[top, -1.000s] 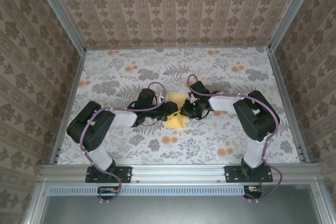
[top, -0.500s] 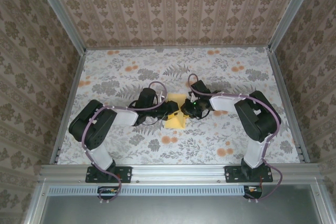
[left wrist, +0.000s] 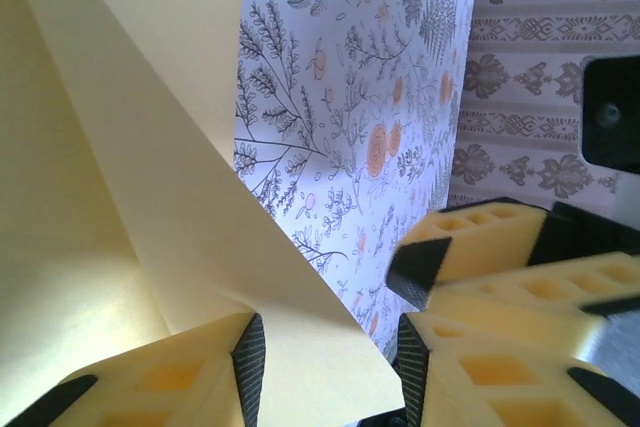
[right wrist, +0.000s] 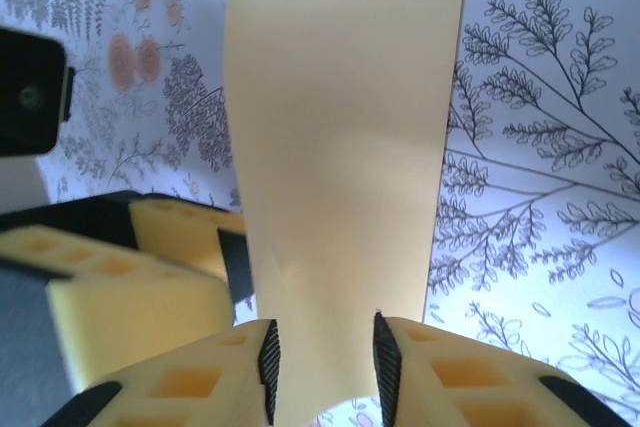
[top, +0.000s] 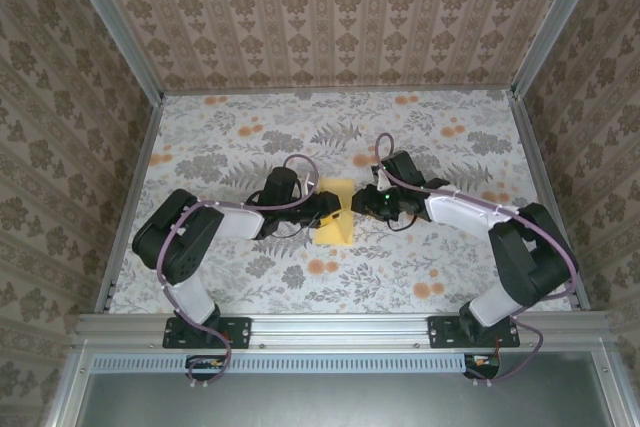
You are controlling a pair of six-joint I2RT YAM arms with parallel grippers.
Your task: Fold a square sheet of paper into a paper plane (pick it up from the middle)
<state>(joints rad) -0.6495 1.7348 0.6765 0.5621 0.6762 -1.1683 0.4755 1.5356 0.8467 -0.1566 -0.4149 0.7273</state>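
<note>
Facing each other, left claw (left wrist: 325,359) and right claw (right wrist: 326,362) stand half-spread around the square sheet of paper (top: 336,231), only the left one loosely propping its raised fold.

Black-and-white arms (top: 230,222), purple cables (top: 298,159), yellow honeycomb foam claw fingers (left wrist: 480,237)

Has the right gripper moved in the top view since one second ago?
Yes. The right gripper has risen and shifted slightly to the right, still close to the yellow paper.
</note>
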